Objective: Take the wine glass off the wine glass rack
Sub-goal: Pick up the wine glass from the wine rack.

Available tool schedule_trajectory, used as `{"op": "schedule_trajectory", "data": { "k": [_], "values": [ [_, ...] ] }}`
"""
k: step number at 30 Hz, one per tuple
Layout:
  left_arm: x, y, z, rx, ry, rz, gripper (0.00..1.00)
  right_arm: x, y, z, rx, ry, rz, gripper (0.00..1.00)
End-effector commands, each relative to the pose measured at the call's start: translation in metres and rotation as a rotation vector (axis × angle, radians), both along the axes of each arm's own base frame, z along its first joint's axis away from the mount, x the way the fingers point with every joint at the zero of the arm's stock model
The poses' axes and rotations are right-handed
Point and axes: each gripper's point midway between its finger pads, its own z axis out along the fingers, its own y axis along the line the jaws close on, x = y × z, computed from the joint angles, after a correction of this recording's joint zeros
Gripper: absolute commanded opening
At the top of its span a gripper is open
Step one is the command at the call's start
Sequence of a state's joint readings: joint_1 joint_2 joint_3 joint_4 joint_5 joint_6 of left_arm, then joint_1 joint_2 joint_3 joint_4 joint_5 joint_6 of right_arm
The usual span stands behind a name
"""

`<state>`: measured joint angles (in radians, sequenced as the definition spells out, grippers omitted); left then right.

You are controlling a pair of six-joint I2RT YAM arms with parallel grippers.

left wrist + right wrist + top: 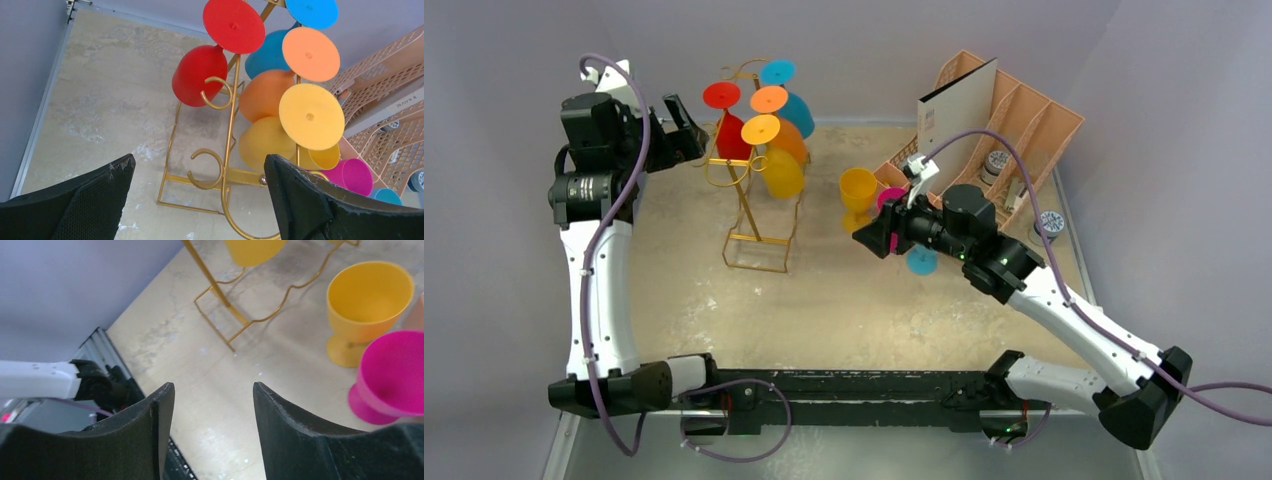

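- The left hand (200, 165) hangs just beside the wine glass rack (231, 100), its fingers spread wide with nothing between them, pointed at the lower part of the frame.
- The red wine glass (199, 75) is the nearest target. It hangs upside down on the rack's left side, above where the hand now points.
- To do this well, I judge the hand should rise to the bowl or stem and close softly. It should then slide the foot along the curled arm toward its open end rather than tug straight out, because the wire rack looks light and could tip or drag.
- An empty curled hook (205, 167) sits low in the approach line and could snag a finger.
- The blue glass (267, 52), orange glass (262, 95) and hanging yellow glass (265, 142) crowd the rack's other side, so a swinging rack would knock them.
- The right hand (214, 390) is well apart from the rack, fingers parted and empty. It is beside a magenta glass (392, 370) and a yellow cup-glass (367, 305) standing on the desk (210, 350).
- The peach organiser (1024, 120) stands behind them, out of the way.
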<state>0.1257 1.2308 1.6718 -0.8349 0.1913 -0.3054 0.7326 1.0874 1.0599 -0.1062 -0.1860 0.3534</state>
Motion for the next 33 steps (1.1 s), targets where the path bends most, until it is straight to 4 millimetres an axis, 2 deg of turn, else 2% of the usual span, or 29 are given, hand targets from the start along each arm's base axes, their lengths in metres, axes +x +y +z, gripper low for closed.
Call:
{"op": "schedule_trajectory", "data": {
  "k": [1,7,10,14,18,21,27,33],
  "values": [
    [0.016,0.001,0.025,-0.019,-0.077,-0.015,1.00,-0.035,0.003,0.008,0.107,0.073,0.109,0.63],
    [0.040,-0.002,0.015,-0.029,-0.054,-0.081,1.00,-0.063,0.003,-0.012,0.087,0.123,0.228,0.64],
    [0.050,0.001,0.014,-0.021,-0.052,-0.088,1.00,-0.070,0.001,-0.017,0.074,0.148,0.250,0.64],
    [0.066,0.003,0.014,-0.009,-0.049,-0.128,1.00,-0.072,0.001,-0.021,0.078,0.175,0.250,0.65],
    [0.077,0.001,0.027,-0.080,-0.090,-0.160,0.98,-0.063,-0.001,-0.020,0.065,0.191,0.190,0.65],
    [0.085,-0.003,0.035,-0.140,-0.138,-0.185,0.98,-0.065,-0.005,-0.019,0.033,0.214,0.179,0.65],
    [0.108,-0.006,0.022,-0.248,-0.094,-0.234,0.95,-0.070,-0.014,-0.020,0.002,0.232,0.162,0.65],
    [0.122,-0.004,0.018,-0.260,-0.102,-0.240,0.94,-0.068,-0.019,-0.018,-0.004,0.224,0.135,0.65]
  ]
}}
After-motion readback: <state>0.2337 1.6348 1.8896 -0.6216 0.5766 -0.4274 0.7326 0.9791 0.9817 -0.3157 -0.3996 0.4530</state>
